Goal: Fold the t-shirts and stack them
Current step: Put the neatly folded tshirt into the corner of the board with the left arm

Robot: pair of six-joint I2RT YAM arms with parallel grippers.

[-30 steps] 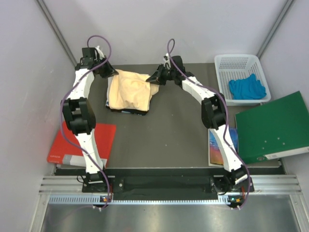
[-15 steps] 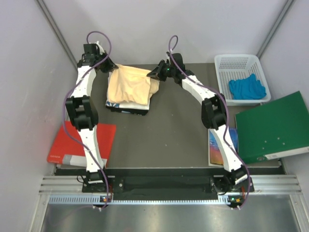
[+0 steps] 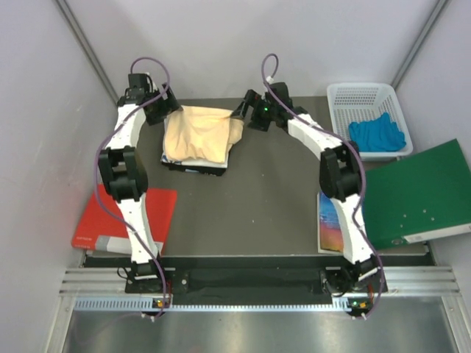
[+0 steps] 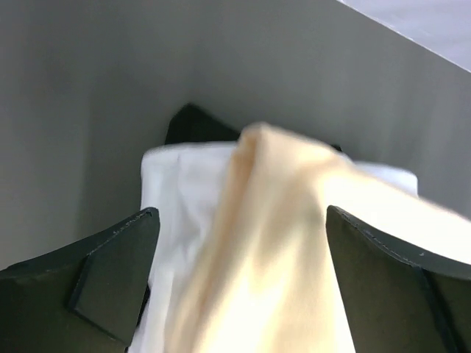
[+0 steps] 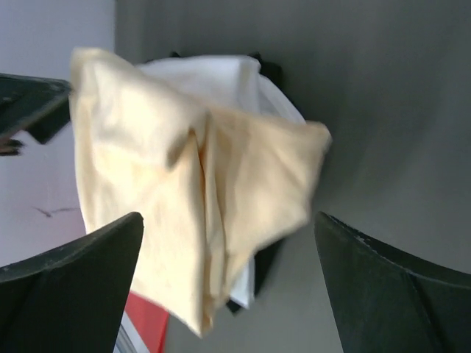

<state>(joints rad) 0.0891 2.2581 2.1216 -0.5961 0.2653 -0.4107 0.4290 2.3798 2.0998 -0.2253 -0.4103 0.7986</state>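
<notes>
The pale peach-yellow t-shirt [image 3: 200, 136] lies loosely folded at the back of the table, on a white t-shirt [image 3: 193, 158] with a dark layer showing under it. My left gripper [image 3: 166, 109] stands open at the stack's far-left corner. In the left wrist view the peach t-shirt [image 4: 272, 243] runs between the spread fingers of that gripper [image 4: 243, 283], over the white t-shirt [image 4: 176, 191]. My right gripper [image 3: 243, 115] is open at the far-right corner. In the right wrist view the peach t-shirt [image 5: 184, 191] hangs crumpled ahead of the wide jaws of that gripper [image 5: 228, 290].
A white basket [image 3: 335, 96] holding a blue cloth [image 3: 377, 133] stands at the back right. A green folder [image 3: 416, 195] lies right, beside a colourful book [image 3: 333, 222]. A red folder [image 3: 121, 217] lies front left. Grey walls close in on both sides.
Both grippers have gone from shut to open and let go of the peach t-shirt, which now rests on the stack. The right gripper has drawn back a little to the right.
</notes>
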